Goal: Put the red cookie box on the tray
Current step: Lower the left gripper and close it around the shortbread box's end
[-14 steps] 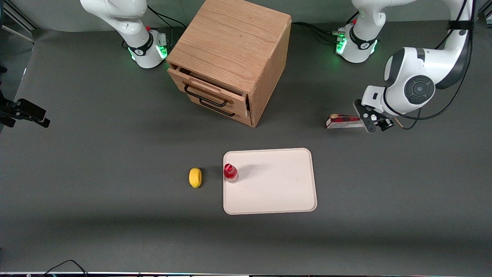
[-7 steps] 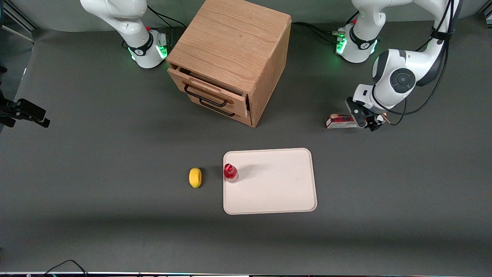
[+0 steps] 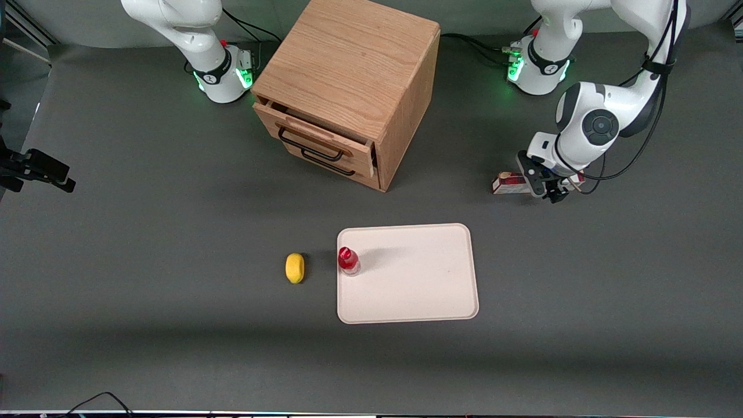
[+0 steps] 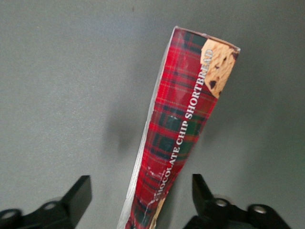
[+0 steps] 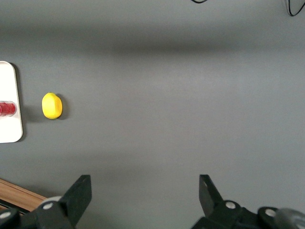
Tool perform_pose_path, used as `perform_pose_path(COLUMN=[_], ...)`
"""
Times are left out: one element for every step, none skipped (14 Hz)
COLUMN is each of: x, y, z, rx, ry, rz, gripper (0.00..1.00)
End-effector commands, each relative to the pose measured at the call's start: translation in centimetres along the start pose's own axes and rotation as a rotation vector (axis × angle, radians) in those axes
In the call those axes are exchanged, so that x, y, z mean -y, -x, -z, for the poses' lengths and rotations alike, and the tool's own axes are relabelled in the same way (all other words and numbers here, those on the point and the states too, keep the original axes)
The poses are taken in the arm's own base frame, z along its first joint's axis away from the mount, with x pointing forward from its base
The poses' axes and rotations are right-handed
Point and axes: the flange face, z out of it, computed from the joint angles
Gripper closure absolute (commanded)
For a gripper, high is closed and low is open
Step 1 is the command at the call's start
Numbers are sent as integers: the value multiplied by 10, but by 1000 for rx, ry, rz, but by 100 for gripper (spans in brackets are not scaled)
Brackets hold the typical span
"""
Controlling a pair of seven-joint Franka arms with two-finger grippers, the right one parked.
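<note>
Reading across the front view from the parked arm's end of the desk (image 3: pixel 145 325), you first meet the wooden cabinet (image 3: pixel 354 75), standing between the two arm bases with its top drawer (image 3: pixel 313 138) slightly ajar and two black handles facing the camera. Nearer the camera than the cabinet lies a yellow lemon (image 3: pixel 295 267), just beside the tray (image 3: pixel 418 290). The tray is pale, rectangular and round-cornered, lying flat on the desk. A red-capped bottle (image 3: pixel 348 260) stands upright on the tray, at the edge closest to the lemon.

Toward the working arm's end you see the box (image 3: pixel 508 182), resting on the desk well apart from the tray and farther from the camera than it. The end effector (image 3: pixel 544 187) sits directly over the box, covering most of its length, so that only its two ends show.

In the left wrist view the box (image 4: pixel 178 138) appears on edge: red tartan, a cookie picture at its end, white lettering reading "CHOCOLATE CHIP SHORTBREAD". The end effector (image 4: pixel 142 198) is spread wide; its fingers (image 4: pixel 78 195) stand one on each side of the box, with grey desk visible between each finger and the carton, touching neither side.
</note>
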Motion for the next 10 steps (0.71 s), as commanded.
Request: perform_pose_path(x=[-3, -3, -3, -2, -1, 1, 4, 8, 14, 21], y=[-1, -1, -2, -3, -4, -5, -6, -8, -10, -12], z=[-6, -8, -8, -7, -4, -2, 4, 10, 19, 31], rx=[-16, -15, -16, -17, -19, -20, -21, -20, -14, -6], ry=[-10, -5, -6, -8, -13, -20, -24, -29, -22, -9], rz=[-17, -17, -19, -22, -22, -24, -24, -25, -18, -6], gripper=[90, 100, 100, 100, 100, 100, 100, 100, 100, 100])
